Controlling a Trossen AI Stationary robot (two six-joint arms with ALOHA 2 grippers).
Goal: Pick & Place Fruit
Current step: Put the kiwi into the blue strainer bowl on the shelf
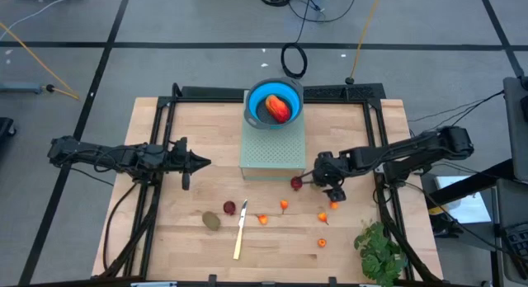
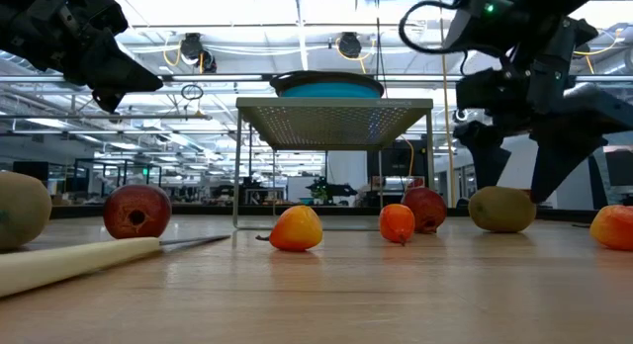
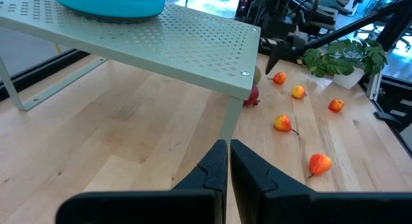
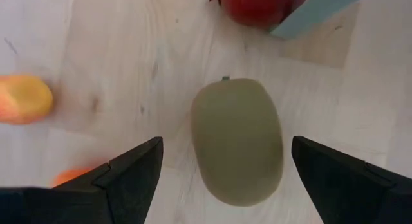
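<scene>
Two wide-apart right fingers (image 4: 225, 169) straddle a kiwi (image 4: 237, 141) hidden from overhead; left fingers (image 3: 228, 169) pressed together.

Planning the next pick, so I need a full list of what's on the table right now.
bowl: one, blue, on top of the stand
stand: one, pale green, perforated, table's far middle
oblong fruit: one, red-orange, in the bowl
kiwis: two, olive-brown; one beside the knife, one under the right gripper
red balls: two, dark red; one by the kiwi, one at the stand's corner
small fruits: five, orange, scattered across the near side of the table
knife: one, pale handle, near middle
leafy bunch: one, green, near right corner
left gripper: shut, left of the stand
right gripper: open, over a kiwi
</scene>
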